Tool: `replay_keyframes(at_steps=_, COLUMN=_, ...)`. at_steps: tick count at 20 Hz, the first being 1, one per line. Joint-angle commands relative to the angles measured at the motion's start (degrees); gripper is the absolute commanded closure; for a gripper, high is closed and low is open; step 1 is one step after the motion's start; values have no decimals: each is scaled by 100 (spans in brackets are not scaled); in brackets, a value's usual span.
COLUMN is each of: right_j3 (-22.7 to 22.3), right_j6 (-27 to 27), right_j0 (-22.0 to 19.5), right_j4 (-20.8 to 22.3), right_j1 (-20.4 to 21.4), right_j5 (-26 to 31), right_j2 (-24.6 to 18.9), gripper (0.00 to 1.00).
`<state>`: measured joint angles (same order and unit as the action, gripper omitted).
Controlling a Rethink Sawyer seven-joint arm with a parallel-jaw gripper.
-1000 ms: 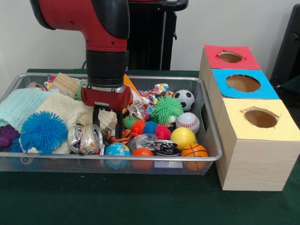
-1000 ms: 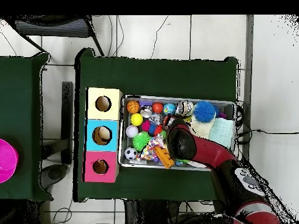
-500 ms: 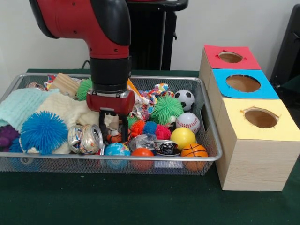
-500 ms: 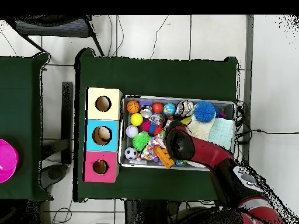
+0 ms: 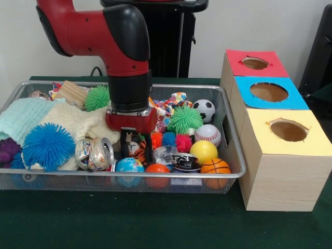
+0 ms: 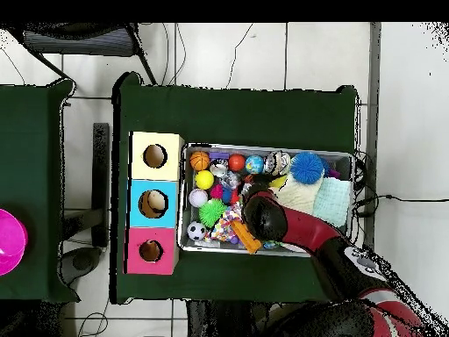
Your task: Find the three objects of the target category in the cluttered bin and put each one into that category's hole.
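The bin [image 5: 228, 136] is sitting on the green table [image 5: 155, 228], crammed with toys. Along its near edge are lying a basketball [image 5: 215, 166], a yellow ball [image 5: 203, 151], an orange ball [image 5: 157, 169], a globe ball [image 5: 129, 165] and a crushed can [image 5: 95, 153]. A blue spiky ball [image 5: 47, 146] is resting at the left on pale knitted cloth [image 5: 31, 118]. Further back, a soccer ball [image 5: 206, 109], a baseball [image 5: 208, 134] and a green spiky ball [image 5: 184, 120] are crowding together, with a second green spiky ball [image 5: 97, 98] showing behind the arm.

Beside the bin, three wooden boxes are standing in a row, topped yellow, blue and red. The hole [image 5: 255, 63] in the red top is lying farthest from the camera in the front view, well apart from the gripper [image 5: 136, 150]; nothing is showing inside it.

The gripper is reaching down into the middle of the bin. Its fingers [image 5: 125, 148] are standing spread on either side of a small tiger toy [image 5: 137, 150], which is sitting between them; whether they are touching it cannot be told. In the overhead view the arm is covering the gripper.
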<state>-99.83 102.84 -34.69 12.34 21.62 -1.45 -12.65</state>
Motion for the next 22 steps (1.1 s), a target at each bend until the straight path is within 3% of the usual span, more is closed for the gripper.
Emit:
replay_keyframes(at_steps=1, right_j3=318, right_j6=260, right_j0=72, right_j4=319, right_j1=-569, right_j5=231, right_j2=-399, gripper=0)
replay_keyframes(at_steps=2, right_j3=353, right_j6=213, right_j0=118, right_j4=338, right_j1=-565, right_j5=279, right_j2=-350, gripper=0)
replay_keyframes(at_steps=3, right_j3=394, right_j6=164, right_j0=209, right_j4=358, right_j1=-540, right_j5=351, right_j2=-252, gripper=100)
replay_keyframes(at_steps=14, right_j3=549, right_j6=328, right_j0=804, right_j4=183, right_j1=-332, right_j5=580, right_j2=422, gripper=100)
replay_keyframes(at_steps=18, right_j3=209, right_j6=223, right_j0=532, right_j4=267, right_j1=198, right_j5=724, right_j2=119, gripper=100)
replay_keyframes(at_steps=22, right_j3=-530, right_j6=243, right_j0=265, right_j4=197, right_j1=1098, right_j5=1078, right_j2=-204, gripper=100)
